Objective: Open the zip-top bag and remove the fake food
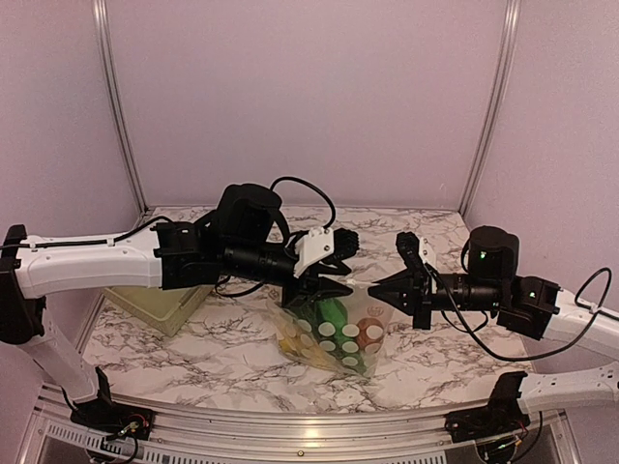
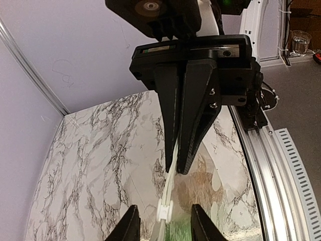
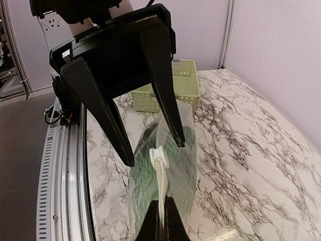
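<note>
The zip-top bag (image 1: pixel 334 338) hangs between both arms above the marbled tabletop (image 1: pixel 193 358). It is clear, crinkly film printed with white dots. Smooth green and yellow fake food (image 1: pixel 334 314) shows through it.

The right pincer (image 3: pixel 160 223) is pressed together on the white zip strip. The left pincer (image 2: pixel 165 213) is spread, one finger on either side of the slider (image 3: pixel 158 154).

Step in hand: opening. The next move likely requires closing on the slider and drawing it along the strip.
</note>
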Controlling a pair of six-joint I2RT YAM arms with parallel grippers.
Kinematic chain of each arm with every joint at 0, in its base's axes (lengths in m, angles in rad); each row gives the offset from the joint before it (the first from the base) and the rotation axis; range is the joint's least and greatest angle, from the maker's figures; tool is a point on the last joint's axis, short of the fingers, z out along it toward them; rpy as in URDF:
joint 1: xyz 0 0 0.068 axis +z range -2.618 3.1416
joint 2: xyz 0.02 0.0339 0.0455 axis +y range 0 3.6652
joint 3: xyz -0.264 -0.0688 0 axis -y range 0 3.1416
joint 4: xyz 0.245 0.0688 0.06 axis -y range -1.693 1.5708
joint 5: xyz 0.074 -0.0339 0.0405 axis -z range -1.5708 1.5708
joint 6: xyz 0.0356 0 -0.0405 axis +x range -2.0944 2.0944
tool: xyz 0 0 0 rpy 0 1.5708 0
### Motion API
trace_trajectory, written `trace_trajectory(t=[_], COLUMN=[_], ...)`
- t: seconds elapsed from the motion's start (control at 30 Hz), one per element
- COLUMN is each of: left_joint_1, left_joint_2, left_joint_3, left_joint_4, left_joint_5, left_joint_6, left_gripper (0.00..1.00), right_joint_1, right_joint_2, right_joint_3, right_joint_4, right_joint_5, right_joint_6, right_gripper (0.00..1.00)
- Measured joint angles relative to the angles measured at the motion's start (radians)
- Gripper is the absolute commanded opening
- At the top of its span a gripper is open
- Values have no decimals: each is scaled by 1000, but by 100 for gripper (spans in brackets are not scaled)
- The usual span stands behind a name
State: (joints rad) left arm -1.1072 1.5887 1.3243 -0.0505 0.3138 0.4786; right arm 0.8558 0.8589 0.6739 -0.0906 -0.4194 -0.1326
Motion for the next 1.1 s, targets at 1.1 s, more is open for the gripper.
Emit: trace_trajectory(t=[1.1], left_joint_1=[117], left_joint_2=[-114], left_joint_3=[-129], left_joint_4=[-40], left_joint_5=[7], left_joint_6=[35], left_gripper=[6], right_joint_1=[2], right_joint_2=[-58], right_joint_3=[-5], right_joint_4=[-50], right_joint_5=[71], right_joint_6=[-26], right_gripper=[0])
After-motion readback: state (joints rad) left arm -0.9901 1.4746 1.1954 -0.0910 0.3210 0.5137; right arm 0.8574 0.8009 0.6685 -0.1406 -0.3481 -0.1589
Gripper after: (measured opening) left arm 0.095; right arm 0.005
